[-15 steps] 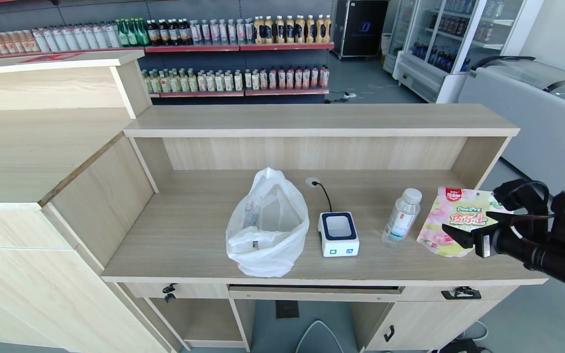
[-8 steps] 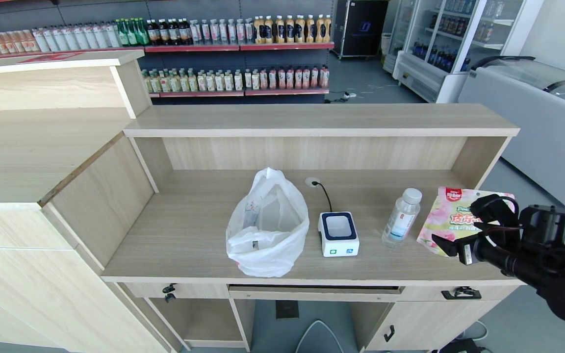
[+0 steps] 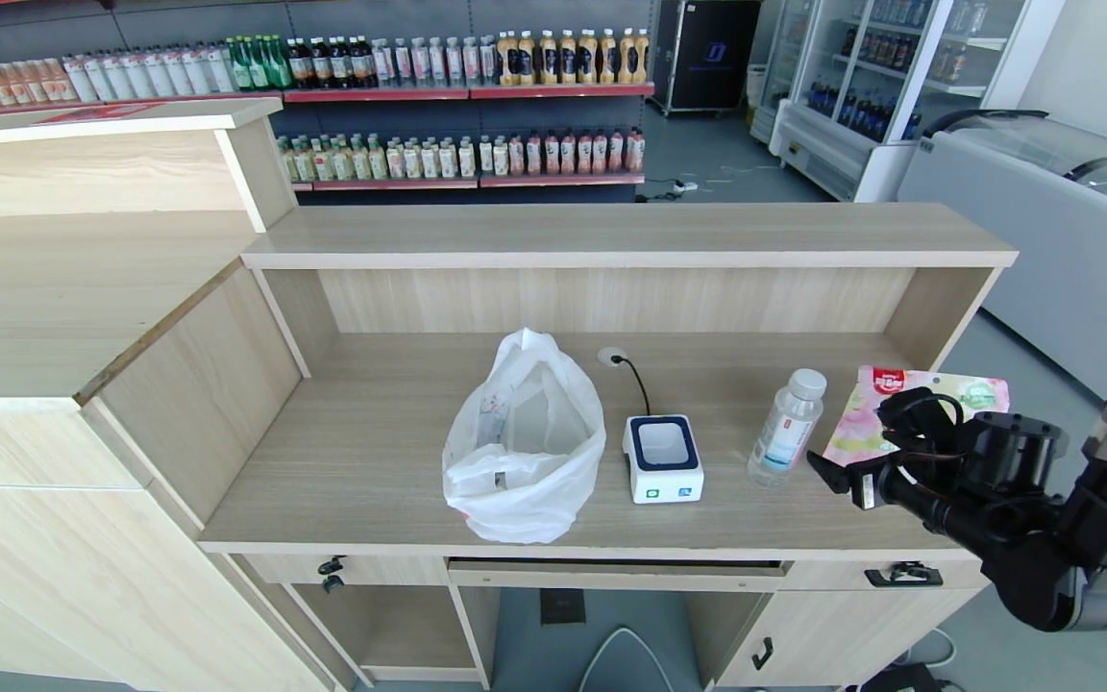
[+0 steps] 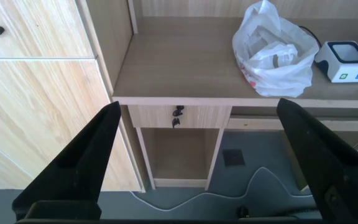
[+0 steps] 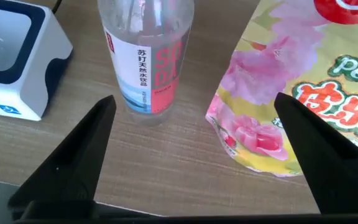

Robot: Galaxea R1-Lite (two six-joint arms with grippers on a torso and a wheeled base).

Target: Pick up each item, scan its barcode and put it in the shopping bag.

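The right gripper [image 3: 863,440] is hovering low over the right end of the table [image 3: 371,471], with its jaws standing wide apart and holding nothing. In the right wrist view the gap between them is facing the space between the water bottle [image 3: 786,430] and the pink snack pouch [image 3: 853,431], so I am judging that it is lining up for a pick, though I cannot say which of the two. The bottle is standing upright just beside the pouch, which is lying flat. The scanner [image 3: 664,459] is sitting between these items and the white shopping bag [image 3: 525,442], probably so that each thing is passing over its window on the way to the bag, whose mouth is standing open upward. The left gripper [image 4: 197,106] is hanging spread and empty off the front left of the table, well apart from everything. The table is light wood with a raised back ledge; behind it, shelves of drinks [image 3: 457,96] and glass-door coolers [image 3: 885,77] are lining a shop.
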